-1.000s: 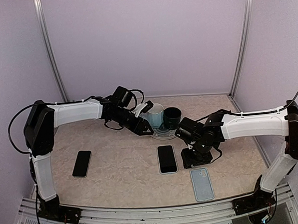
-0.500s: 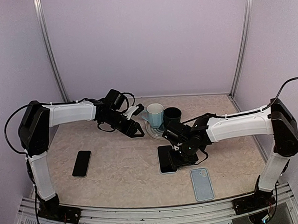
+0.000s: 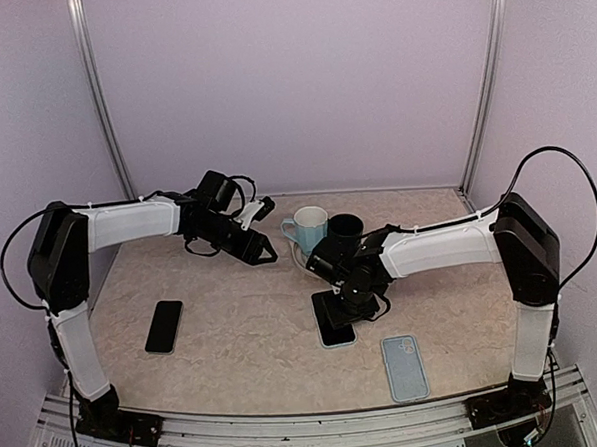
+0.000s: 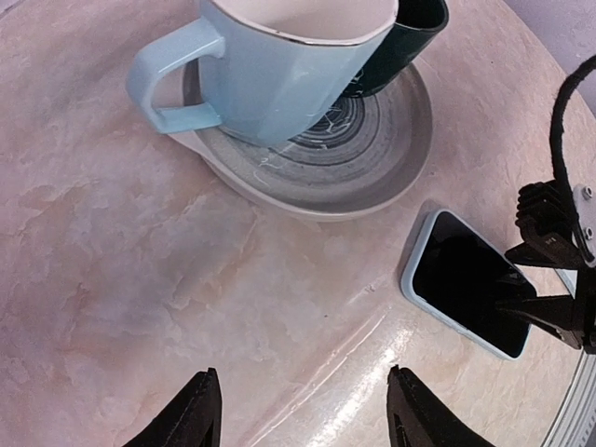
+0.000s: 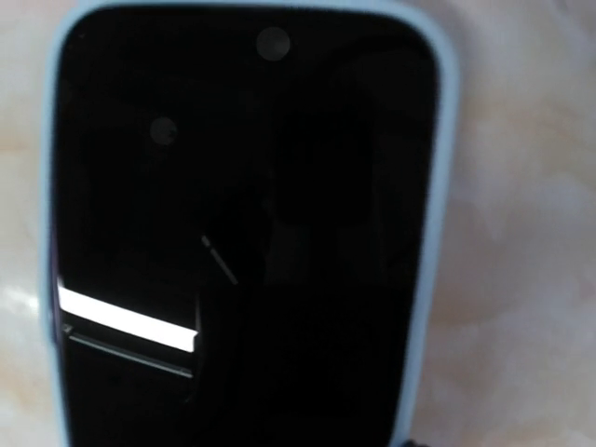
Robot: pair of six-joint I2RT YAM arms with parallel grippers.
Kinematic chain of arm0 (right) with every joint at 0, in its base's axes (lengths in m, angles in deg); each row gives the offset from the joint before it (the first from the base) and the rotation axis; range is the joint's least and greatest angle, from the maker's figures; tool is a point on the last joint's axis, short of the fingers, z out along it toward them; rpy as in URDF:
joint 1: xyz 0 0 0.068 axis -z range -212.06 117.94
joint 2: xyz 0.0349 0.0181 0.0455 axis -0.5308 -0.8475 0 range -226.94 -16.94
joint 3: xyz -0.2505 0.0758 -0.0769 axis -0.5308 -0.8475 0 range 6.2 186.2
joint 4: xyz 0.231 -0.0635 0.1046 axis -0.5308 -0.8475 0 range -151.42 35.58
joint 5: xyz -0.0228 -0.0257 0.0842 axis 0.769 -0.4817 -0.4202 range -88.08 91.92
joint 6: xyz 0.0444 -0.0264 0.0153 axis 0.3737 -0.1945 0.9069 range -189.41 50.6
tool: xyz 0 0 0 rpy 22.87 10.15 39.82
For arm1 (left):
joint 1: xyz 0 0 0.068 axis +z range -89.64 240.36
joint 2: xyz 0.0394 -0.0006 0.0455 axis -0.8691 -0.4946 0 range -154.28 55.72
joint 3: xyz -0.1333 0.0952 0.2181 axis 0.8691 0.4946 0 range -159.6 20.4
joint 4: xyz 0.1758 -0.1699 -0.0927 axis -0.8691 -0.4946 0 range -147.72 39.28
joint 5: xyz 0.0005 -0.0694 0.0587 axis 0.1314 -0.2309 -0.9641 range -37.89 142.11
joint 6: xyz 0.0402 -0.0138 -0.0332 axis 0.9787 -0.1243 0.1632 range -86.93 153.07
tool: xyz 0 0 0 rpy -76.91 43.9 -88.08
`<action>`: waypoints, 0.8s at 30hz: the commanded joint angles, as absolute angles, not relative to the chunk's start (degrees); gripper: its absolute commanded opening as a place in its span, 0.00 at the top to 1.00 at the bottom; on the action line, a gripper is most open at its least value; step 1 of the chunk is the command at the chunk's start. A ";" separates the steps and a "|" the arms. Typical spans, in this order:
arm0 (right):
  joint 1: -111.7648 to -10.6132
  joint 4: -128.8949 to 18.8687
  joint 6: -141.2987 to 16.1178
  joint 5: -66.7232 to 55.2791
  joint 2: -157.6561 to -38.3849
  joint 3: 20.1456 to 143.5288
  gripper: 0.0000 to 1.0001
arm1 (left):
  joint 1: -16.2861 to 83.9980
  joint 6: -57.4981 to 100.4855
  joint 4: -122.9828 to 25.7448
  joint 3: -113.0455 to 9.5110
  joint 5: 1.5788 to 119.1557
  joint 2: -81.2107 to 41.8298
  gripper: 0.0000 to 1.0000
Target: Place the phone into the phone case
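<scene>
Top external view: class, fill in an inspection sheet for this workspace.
Surface: marbled table, flat.
Job's things: blue-rimmed phone under right gripper; black phone left; case near front edge, empty.
Clutter: blue mug, dark mug, on a plate.
Grippers: left gripper open, holding nothing; right gripper low over blue-rimmed phone, jaws unclear.
Cables: black cables loop on both arms.
Surroundings: lilac walls.

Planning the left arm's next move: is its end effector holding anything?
No, the left end effector is open, with only bare table showing in its gap.
</scene>
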State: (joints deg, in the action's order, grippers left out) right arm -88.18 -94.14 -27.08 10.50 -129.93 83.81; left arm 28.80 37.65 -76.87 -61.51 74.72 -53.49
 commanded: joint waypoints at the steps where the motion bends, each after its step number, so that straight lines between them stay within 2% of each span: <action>1: -90.49 -101.00 -27.64 11.22 -136.05 81.31 0.54 | 29.70 38.36 -76.17 -62.41 74.10 -51.48 0.39; 6: -90.34 -100.65 -27.33 13.95 -129.07 83.88 0.50 | 30.50 38.32 -76.04 -62.79 73.93 -50.60 0.39; 9: -90.56 -104.42 -27.70 17.18 -124.42 90.15 0.48 | 30.56 38.14 -76.04 -63.04 74.00 -50.34 0.39; 12: -90.71 -110.78 -23.32 19.01 -120.31 90.53 0.46 | 30.56 38.15 -75.89 -62.33 73.83 -49.74 0.39; 15: -91.16 -114.37 -17.19 17.07 -114.35 82.83 0.44 | 30.56 38.54 -75.29 -61.46 73.35 -48.87 0.39; 18: -91.30 -111.44 -12.26 10.11 -105.00 70.44 0.38 | 30.56 38.58 -75.25 -61.56 72.88 -48.70 0.37; 20: -92.22 -108.54 -9.14 6.74 -100.27 64.94 0.30 | 30.56 38.52 -75.43 -61.73 72.82 -48.93 0.33; 24: -95.45 -107.96 -3.59 4.99 -95.85 60.00 0.28 | 30.47 38.72 -75.73 -61.64 72.40 -48.96 0.23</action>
State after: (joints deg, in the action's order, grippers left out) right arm -92.46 -108.50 -11.60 9.25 -98.65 63.26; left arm 30.18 37.89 -76.18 -61.51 73.23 -50.41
